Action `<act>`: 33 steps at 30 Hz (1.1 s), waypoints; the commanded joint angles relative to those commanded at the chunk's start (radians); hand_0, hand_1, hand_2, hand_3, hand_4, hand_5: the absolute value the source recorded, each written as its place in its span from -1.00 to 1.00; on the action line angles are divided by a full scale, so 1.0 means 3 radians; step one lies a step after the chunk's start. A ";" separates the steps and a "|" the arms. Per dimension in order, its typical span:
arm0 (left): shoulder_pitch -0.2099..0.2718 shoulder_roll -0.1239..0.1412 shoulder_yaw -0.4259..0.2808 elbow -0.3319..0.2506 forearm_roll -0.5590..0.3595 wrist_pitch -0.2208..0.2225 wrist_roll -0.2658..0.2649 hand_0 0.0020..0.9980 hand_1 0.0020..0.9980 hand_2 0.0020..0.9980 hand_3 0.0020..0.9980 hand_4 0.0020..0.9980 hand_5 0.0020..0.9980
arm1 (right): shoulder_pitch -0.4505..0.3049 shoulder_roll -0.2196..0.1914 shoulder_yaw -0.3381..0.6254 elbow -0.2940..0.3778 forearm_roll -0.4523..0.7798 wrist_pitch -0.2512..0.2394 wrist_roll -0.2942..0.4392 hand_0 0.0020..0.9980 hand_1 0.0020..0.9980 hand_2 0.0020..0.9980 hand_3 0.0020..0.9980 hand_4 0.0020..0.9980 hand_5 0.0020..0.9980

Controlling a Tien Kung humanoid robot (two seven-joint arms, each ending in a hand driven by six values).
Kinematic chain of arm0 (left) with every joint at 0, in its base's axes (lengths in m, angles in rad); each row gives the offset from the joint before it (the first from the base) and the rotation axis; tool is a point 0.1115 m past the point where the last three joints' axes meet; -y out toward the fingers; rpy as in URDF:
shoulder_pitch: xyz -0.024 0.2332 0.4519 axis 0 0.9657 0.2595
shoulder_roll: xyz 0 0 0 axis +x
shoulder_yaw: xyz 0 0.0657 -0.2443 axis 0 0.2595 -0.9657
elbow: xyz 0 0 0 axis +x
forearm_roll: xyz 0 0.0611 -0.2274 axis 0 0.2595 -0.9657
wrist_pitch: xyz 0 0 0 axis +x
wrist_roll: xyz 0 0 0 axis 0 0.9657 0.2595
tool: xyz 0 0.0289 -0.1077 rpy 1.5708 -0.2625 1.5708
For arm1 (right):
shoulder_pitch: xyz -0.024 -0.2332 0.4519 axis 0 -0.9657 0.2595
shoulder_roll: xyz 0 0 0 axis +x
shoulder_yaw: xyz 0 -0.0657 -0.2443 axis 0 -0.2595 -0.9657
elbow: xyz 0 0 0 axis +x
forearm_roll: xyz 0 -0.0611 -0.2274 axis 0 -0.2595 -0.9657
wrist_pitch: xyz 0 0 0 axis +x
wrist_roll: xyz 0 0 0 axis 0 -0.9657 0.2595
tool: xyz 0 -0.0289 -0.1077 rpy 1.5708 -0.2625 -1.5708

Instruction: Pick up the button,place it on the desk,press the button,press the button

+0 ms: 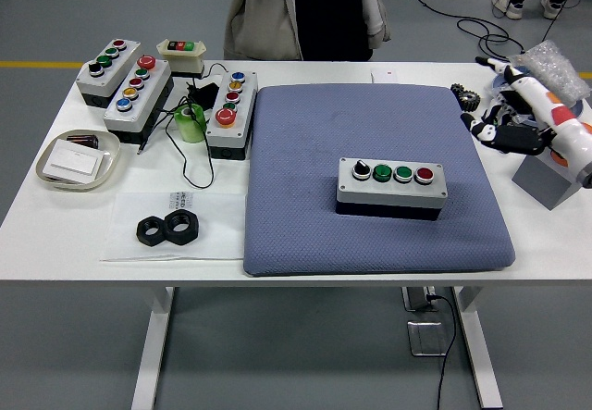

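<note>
I saw my right hand [514, 105] raised over the table's [55, 216] far right corner, its fingers [490, 125] loosely curled and holding nothing, the index finger stretched out toward the far side. I could not make out whether any fingertip touched what lay beneath. Just beyond the fingers sat a small black gear [465, 97], and right behind the hand lay a clear plastic bag [551, 66] of small parts. Nearer to me than the hand, a grey box [546, 177] stood at the table edge, partly covered by my forearm.

Well to the left of the fingers and nearer to me, the button box [391, 184] rested flat on the blue-grey mat [305, 197], apart from my hand. Its top carried a black knob, two green buttons and a red button [425, 174], the red one being closest to my hand.

Farther left, past the mat's edge, three more button boxes [231, 109] stood near the far side, with a green roll of tape [191, 121] among black cables. Near the left edge sat a shallow tray [46, 171] with a white card, and two black nuts [168, 229] lay on a clear sheet.

A person [310, 7] in a light jacket stood at the far side; I saw no hands of theirs over the table.
</note>
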 joint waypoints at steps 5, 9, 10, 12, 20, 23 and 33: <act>-0.0006 0.0000 0.0001 0.0002 -0.0002 0.0000 -0.0003 0.37 0.28 0.48 0.57 0.38 1.00 | -0.0057 0.0016 0.0281 -0.0274 0.0672 -0.0198 0.0194 0.84 0.67 0.86 0.91 0.41 -0.18; -0.0009 0.0000 0.0005 0.0003 -0.0011 0.0002 -0.0008 0.37 0.28 0.48 0.57 0.38 1.00 | -0.0110 0.0032 0.0440 -0.0492 0.1235 -0.0368 0.0251 0.84 0.67 0.86 0.91 0.41 -0.18; -0.0009 0.0000 0.0005 0.0003 -0.0011 0.0002 -0.0008 0.37 0.28 0.48 0.57 0.38 1.00 | -0.0112 0.0032 0.0445 -0.0501 0.1365 -0.0373 0.0252 0.84 0.67 0.82 0.84 0.37 -0.13; -0.0011 -0.0001 0.0006 0.0004 -0.0016 0.0003 -0.0010 0.37 0.28 0.48 0.57 0.38 1.00 | -0.0129 0.0056 0.0489 -0.0599 0.1668 -0.0386 0.0248 0.84 0.67 0.82 0.84 0.37 -0.13; -0.0007 -0.0009 -0.0004 0.0005 -0.0015 0.0007 -0.0010 0.37 0.29 0.48 0.58 0.38 1.00 | -0.0163 0.0109 0.0514 -0.0704 0.2765 -0.0324 0.0212 0.86 0.68 0.81 0.86 0.34 -0.10; -0.0006 -0.0012 -0.0008 0.0006 -0.0010 0.0005 -0.0010 0.37 0.29 0.48 0.57 0.38 1.00 | -0.0169 0.0109 0.0522 -0.0713 0.2901 -0.0322 0.0198 0.87 0.69 0.81 0.85 0.32 -0.07; -0.0013 -0.0015 -0.0018 0.0008 0.0005 0.0002 -0.0010 0.37 0.29 0.48 0.57 0.38 1.00 | -0.0144 0.0106 0.0467 -0.0704 0.2763 -0.0329 0.0118 0.87 0.69 0.81 0.85 0.32 -0.07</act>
